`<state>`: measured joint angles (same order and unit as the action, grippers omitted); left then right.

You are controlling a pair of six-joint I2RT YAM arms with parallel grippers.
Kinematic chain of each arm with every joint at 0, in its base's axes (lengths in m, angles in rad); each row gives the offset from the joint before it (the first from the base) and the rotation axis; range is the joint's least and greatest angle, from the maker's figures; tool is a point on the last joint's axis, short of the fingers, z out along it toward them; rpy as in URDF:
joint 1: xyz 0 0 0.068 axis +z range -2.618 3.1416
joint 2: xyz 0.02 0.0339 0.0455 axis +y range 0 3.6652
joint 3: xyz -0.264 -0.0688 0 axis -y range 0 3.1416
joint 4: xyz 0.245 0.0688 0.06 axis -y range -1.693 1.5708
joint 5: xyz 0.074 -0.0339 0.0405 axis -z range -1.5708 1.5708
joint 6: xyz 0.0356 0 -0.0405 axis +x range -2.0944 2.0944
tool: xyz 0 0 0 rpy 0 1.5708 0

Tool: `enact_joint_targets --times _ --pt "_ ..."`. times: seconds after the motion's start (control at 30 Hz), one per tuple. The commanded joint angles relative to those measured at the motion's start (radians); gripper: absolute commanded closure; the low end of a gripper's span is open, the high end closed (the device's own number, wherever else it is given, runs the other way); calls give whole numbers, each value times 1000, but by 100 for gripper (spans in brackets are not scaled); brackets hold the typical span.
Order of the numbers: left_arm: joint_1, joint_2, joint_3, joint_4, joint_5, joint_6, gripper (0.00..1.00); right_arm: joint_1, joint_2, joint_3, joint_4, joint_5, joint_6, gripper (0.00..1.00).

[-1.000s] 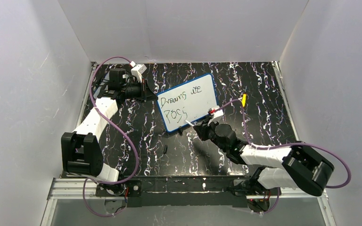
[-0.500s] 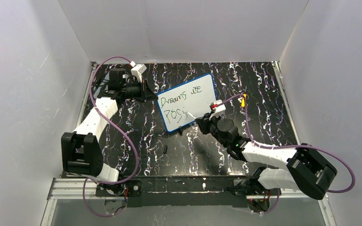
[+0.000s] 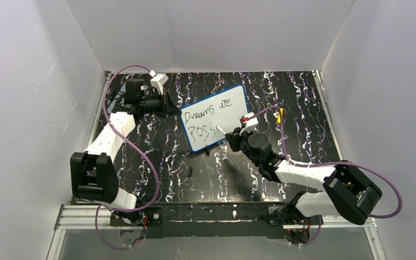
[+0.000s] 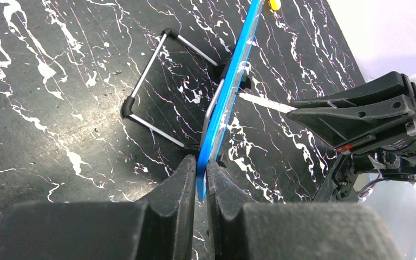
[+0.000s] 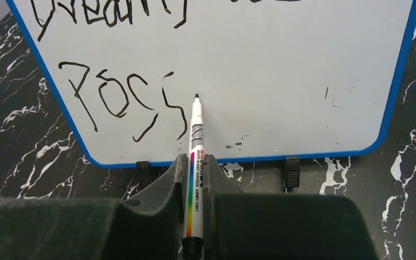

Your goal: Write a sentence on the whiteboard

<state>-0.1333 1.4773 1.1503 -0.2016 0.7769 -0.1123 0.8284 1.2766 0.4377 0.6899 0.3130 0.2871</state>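
Whiteboard (image 3: 225,103) standing propped on the dark tabletop (image 3: 303,97), and from above it sits right between the two arms. The sentence (image 3: 205,111) runs in two slanted rows, "Dreams are" on top and "Poss" below, so it looks only partly written. The left fingers (image 3: 169,106) are at the board's left edge. The right fingers (image 3: 233,140) are just below its lower edge, with the marker (image 3: 222,131) poking out ahead of them onto the white.

Over to the left wrist: the left fingers (image 4: 187,179) are clenched on the blue rim, which rises straight ahead from between the tips. The wire stand (image 4: 151,62) is off to their left.

Right wrist now: the right fingers (image 5: 176,179) are clamped tight on the marker barrel, which points straight ahead. Its tip sits just right of the last "s" in the lower row. I can't tell whether it's actually touching the board. The black feet (image 5: 289,165) are just ahead on either side.

Next letter, I'd say. It wants light, even pressure, strokes following the row's upward slant, and that left grip bracing the board so it doesn't rock back.
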Motion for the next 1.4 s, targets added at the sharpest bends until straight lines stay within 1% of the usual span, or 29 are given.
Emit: enact_joint_targets --times 0.0,0.37,0.77,1.13,1.37 --pt "-5 -46 -8 10 39 -8 100 -6 13 27 40 19 -16 99" --pt "-4 -44 -8 10 41 -9 100 -5 -13 -58 1 3 35 99" --pt "-5 -43 -6 10 42 -11 100 -5 -117 -10 -7 11 9 99" --pt "-4 -43 -5 10 41 -9 100 -5 -8 69 57 12 -41 99" --pt "-4 -43 -5 10 41 -10 100 -5 26 60 90 33 -36 99"
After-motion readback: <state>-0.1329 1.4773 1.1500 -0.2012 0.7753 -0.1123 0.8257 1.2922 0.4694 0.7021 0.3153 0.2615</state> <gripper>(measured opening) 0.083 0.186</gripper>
